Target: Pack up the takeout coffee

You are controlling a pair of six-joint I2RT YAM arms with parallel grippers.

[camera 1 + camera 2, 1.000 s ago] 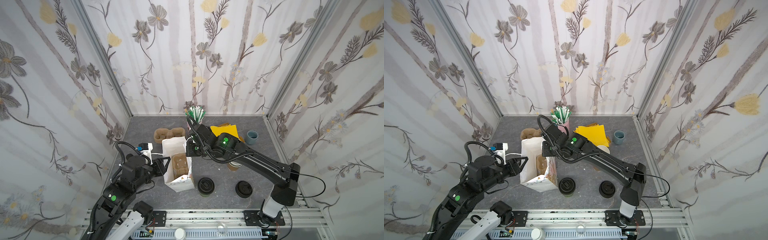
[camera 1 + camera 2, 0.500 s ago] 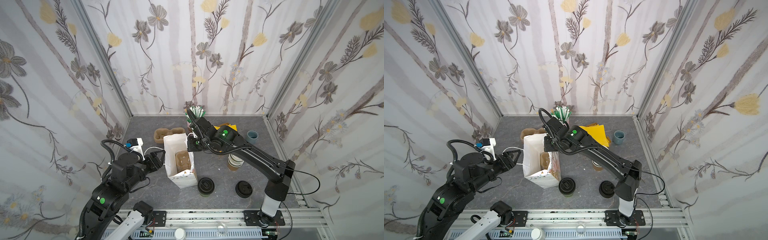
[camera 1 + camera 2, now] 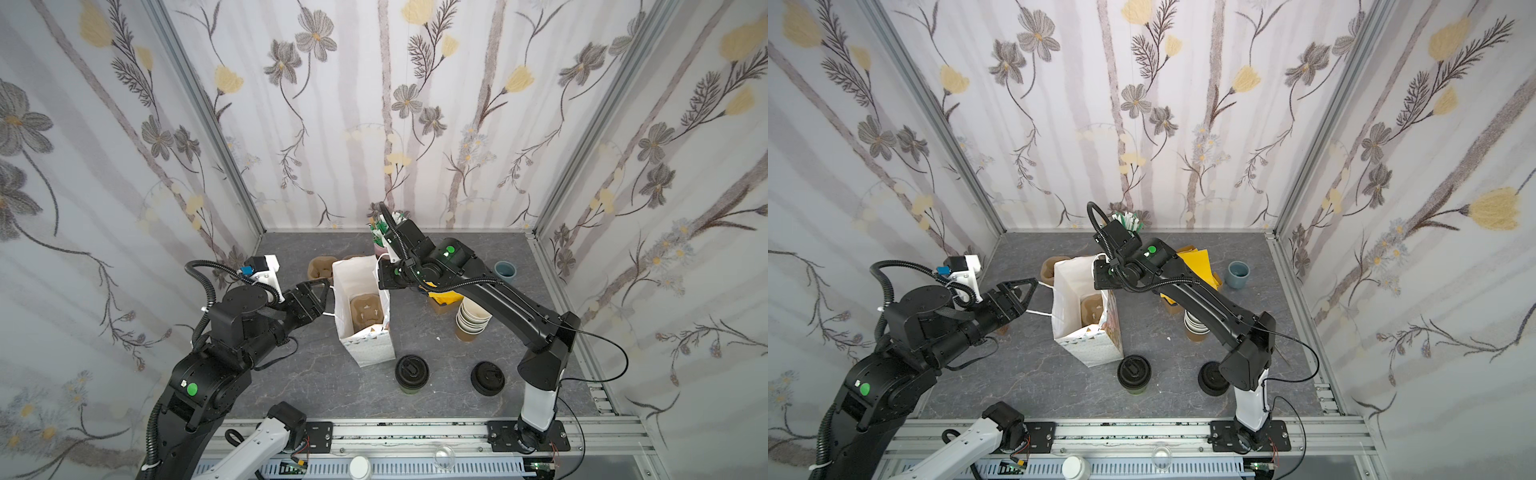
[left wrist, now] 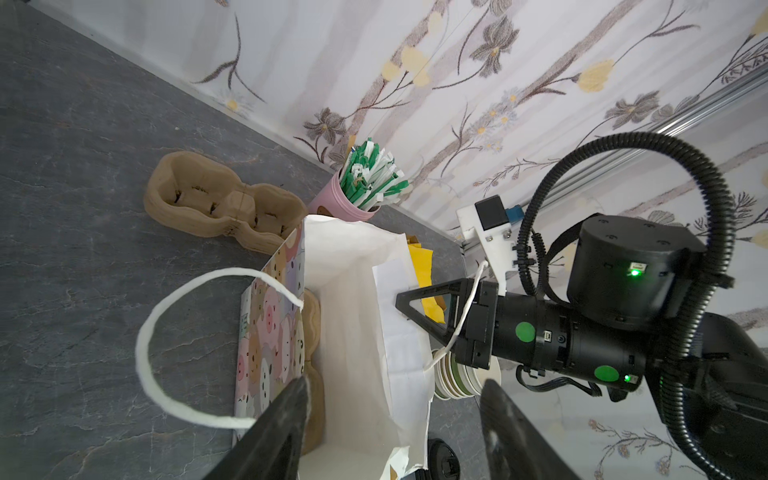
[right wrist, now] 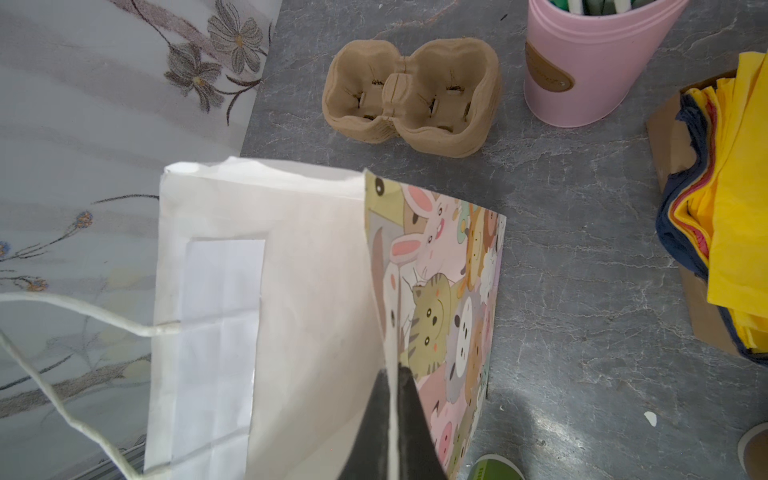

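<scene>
Well apart from coffee (image 3: 411,372), R hand (image 5: 392,374) pinches bag rim (image 3: 355,261); L hand (image 4: 395,384) splayed.

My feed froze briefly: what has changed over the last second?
The left claw has opened wider beside the paper bag, gripping nothing. The right claw, shut on its rim, has drawn it slightly toward the back wall. The takeout coffee, lid pile and cup stack stayed put.

Takeout coffee (image 3: 411,374): black-lidded, greenish side; upright; just beside bag (image 3: 371,353)
</scene>
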